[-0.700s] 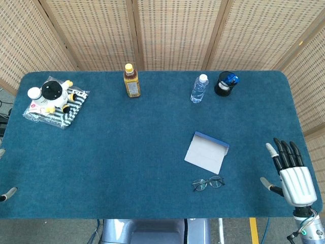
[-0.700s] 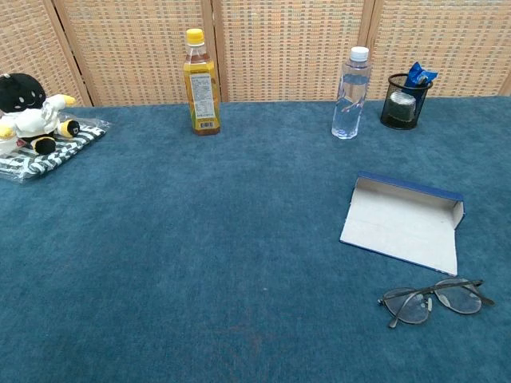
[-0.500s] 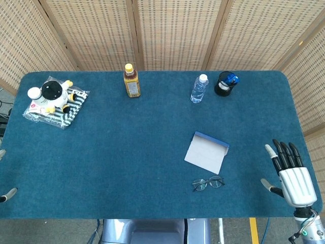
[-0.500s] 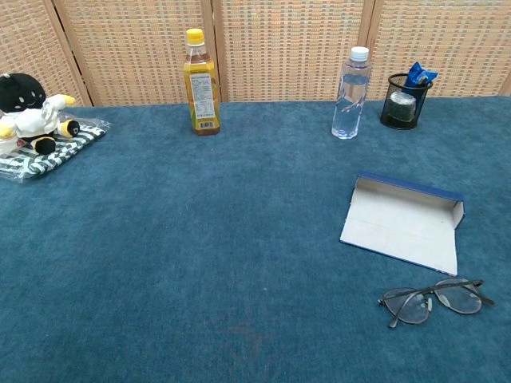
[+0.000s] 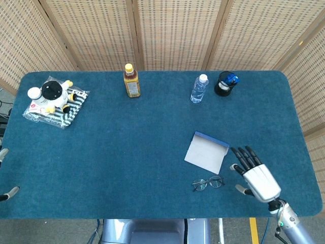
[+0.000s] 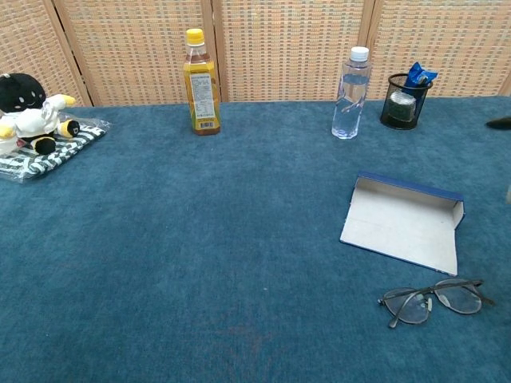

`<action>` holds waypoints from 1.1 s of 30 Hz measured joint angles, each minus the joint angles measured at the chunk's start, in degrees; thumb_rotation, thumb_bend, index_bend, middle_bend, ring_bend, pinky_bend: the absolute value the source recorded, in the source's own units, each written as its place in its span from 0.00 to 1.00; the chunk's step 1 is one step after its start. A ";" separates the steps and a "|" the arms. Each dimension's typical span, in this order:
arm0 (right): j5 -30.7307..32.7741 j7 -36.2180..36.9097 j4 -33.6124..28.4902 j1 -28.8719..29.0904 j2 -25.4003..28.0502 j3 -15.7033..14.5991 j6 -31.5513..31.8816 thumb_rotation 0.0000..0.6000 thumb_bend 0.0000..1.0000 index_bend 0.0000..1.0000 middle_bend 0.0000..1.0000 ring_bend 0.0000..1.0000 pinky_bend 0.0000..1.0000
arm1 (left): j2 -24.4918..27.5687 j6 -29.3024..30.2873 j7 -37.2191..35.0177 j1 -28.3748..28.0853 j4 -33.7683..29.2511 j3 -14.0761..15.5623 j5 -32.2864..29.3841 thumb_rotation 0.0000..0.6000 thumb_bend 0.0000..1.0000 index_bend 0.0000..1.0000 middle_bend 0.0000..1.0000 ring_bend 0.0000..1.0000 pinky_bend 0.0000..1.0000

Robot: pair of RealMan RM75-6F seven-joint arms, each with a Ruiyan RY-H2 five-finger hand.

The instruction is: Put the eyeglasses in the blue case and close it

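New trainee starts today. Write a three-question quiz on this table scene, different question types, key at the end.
1. True or false: the eyeglasses already lie inside the blue case.
2. Which hand is nearest the eyeglasses? A) left hand B) right hand
3. Fill in: the blue case lies ____, its pale inside showing.

Key: 1 false; 2 B; 3 open.

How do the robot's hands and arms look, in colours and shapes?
The right hand has a glossy white shell over its back and slim black fingers, only the thumb and index finger pale-tipped. At its wrist sits a black joint with a thin cable. Of the left hand, only grey fingertips show at the picture's edge.
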 measured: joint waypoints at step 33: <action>1.62 -4.34 10.83 8.45 -12.80 -1.23 -15.70 1.00 0.32 0.46 0.00 0.00 0.00 | -0.79 -5.03 2.70 -2.28 -0.70 -0.62 -3.42 1.00 0.00 0.00 0.00 0.00 0.00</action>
